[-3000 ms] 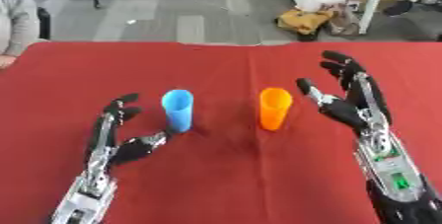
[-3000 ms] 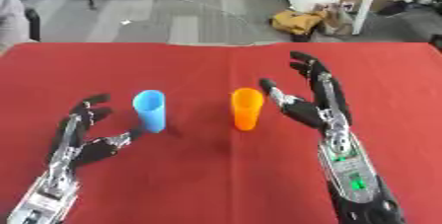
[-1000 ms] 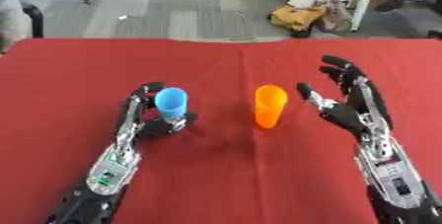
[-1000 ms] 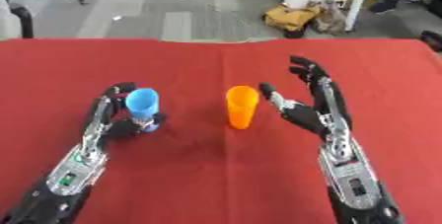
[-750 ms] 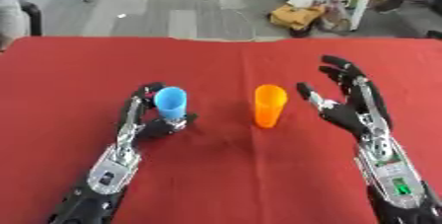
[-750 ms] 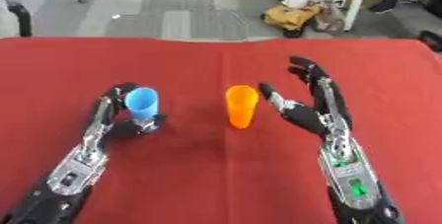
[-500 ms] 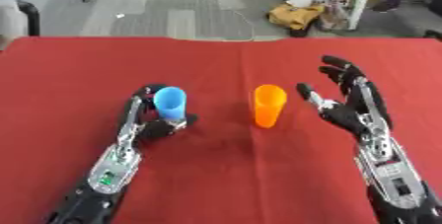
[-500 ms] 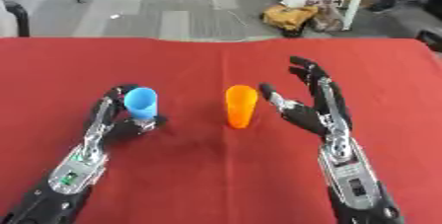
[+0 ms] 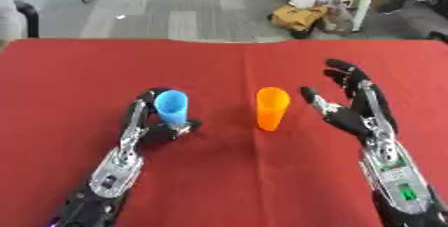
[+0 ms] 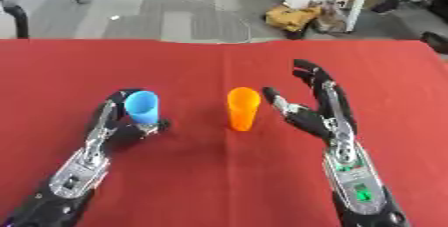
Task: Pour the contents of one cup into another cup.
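Left eye view: a red cloth-covered table [image 9: 219, 181] carries two upright plastic cups side by side near its middle. The light blue tapered plastic cup [image 9: 171, 106] stands to the left, and the robot's left hand [image 9: 156, 128] is curled round its lower part, fingers behind it and thumb in front. The orange tapered plastic cup [image 9: 271, 108] stands apart to the right, mouth up and untouched. The right hand [image 9: 350, 111] hovers just beside the orange cup, palm toward it, with its fingers spread and straight, holding nothing.
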`<state>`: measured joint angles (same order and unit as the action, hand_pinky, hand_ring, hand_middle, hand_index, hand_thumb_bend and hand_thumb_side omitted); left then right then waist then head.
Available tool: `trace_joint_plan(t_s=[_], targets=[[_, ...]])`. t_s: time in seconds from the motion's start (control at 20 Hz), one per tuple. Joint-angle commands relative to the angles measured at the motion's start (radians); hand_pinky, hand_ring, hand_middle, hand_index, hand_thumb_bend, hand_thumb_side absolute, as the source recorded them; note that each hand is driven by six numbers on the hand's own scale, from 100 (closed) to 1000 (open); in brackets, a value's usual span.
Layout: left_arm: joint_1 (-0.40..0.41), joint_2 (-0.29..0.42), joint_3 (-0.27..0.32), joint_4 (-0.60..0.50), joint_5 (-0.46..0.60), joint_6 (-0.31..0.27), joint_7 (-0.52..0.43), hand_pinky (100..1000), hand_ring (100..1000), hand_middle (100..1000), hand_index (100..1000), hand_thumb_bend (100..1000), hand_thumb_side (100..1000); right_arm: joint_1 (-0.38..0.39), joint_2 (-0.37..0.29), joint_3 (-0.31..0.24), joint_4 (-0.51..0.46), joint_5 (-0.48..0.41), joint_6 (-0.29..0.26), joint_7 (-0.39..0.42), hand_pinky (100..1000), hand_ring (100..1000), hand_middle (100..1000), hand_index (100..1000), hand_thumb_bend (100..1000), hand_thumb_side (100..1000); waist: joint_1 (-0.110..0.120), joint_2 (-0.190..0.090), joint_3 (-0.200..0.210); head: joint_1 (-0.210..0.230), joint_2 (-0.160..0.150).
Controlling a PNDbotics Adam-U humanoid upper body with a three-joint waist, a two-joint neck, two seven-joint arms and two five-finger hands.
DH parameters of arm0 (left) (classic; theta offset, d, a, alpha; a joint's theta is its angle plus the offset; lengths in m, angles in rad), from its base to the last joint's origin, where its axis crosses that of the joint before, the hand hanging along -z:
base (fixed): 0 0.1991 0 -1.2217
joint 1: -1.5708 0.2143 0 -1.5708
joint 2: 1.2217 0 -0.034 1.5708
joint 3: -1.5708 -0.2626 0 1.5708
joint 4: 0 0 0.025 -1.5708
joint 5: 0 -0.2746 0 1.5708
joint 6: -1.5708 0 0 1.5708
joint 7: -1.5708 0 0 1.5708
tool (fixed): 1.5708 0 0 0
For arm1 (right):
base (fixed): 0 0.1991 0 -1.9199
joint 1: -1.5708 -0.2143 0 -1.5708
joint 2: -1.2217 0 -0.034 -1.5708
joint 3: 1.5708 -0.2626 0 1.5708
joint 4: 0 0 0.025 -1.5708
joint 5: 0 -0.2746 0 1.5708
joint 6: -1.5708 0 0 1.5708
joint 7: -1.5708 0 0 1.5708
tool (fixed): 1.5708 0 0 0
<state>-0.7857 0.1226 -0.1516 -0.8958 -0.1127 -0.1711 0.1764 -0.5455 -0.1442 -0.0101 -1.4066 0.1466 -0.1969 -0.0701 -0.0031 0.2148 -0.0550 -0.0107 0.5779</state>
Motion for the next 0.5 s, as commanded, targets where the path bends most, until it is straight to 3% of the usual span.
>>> trace_joint_plan(t_s=[0.05, 0.5], targets=[[-0.024, 0.004, -0.005, -0.006, -0.006, -0.005, -0.012, 728, 583, 632, 750, 896, 148, -0.016, -0.004, 0.001, -0.018, -0.007, -0.002, 0.003, 948, 844, 825, 837, 569, 313, -0.002, -0.016, -0.001, 0.001, -0.01], [-0.023, -0.001, -0.007, 0.007, -0.01, -0.018, -0.036, 697, 548, 590, 723, 862, 102, -0.016, -0.003, 0.0, -0.018, -0.008, -0.002, 0.004, 948, 844, 825, 837, 569, 313, -0.002, -0.016, -0.004, 0.0, -0.012]])
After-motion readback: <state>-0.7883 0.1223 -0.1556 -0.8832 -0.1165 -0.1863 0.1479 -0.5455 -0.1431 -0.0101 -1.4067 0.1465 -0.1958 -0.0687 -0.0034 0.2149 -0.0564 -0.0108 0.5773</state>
